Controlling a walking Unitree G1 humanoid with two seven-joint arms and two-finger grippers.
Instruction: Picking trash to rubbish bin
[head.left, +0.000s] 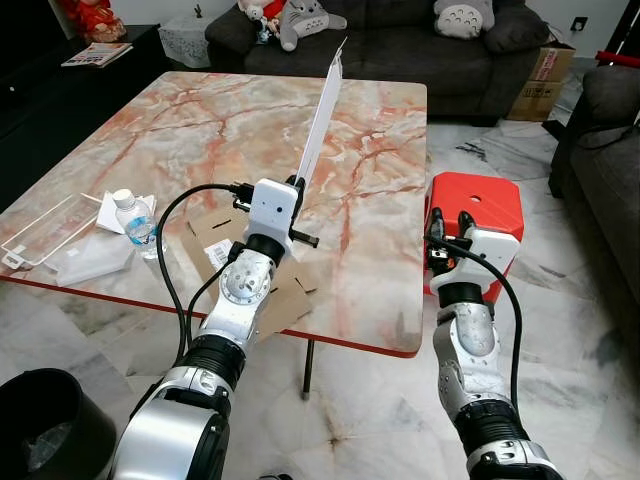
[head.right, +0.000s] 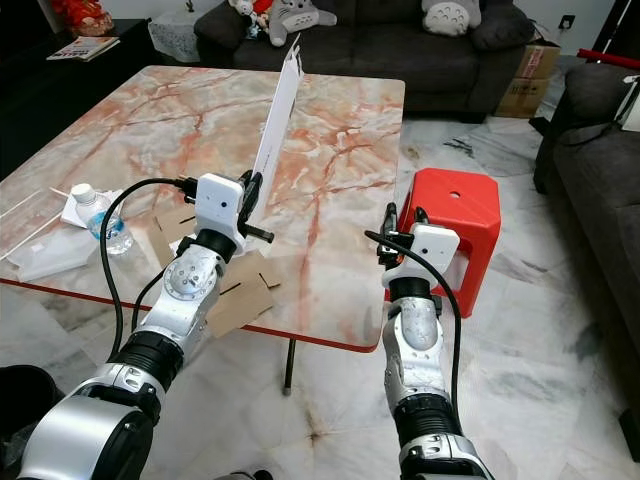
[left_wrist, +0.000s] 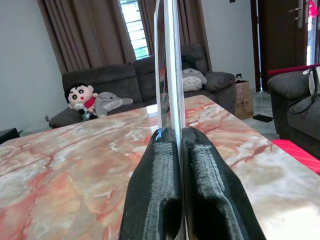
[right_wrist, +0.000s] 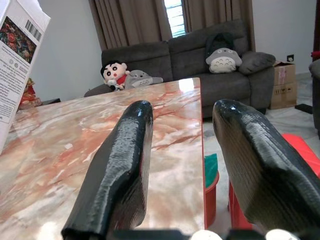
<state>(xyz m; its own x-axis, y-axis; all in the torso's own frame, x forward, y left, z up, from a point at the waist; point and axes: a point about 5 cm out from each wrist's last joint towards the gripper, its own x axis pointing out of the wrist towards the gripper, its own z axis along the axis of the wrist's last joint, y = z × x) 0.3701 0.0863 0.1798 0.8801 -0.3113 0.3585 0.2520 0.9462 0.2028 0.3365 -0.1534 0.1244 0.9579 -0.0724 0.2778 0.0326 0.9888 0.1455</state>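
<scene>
My left gripper (head.left: 297, 186) is shut on a flattened white carton (head.left: 320, 116), holding it upright above the marble table (head.left: 380, 130); in the left wrist view the thin carton (left_wrist: 168, 65) stands edge-on between the two black fingers (left_wrist: 152, 200). Its printed face (right_wrist: 17, 55) appears in the right wrist view. My right gripper (head.left: 451, 220) is open with nothing in it, just off the table's right edge beside a red stool (head.left: 480, 205). A black rubbish bin (head.left: 45, 425) sits on the floor at the lower left.
A plastic water bottle (head.left: 135, 222), white wrappers (head.left: 85, 260), a clear tray (head.left: 40, 232) and brown cardboard pieces (head.left: 285, 290) lie at the table's near left. A dark sofa (head.left: 400, 40) with plush toys stands behind; another sofa (head.left: 605, 140) lines the right.
</scene>
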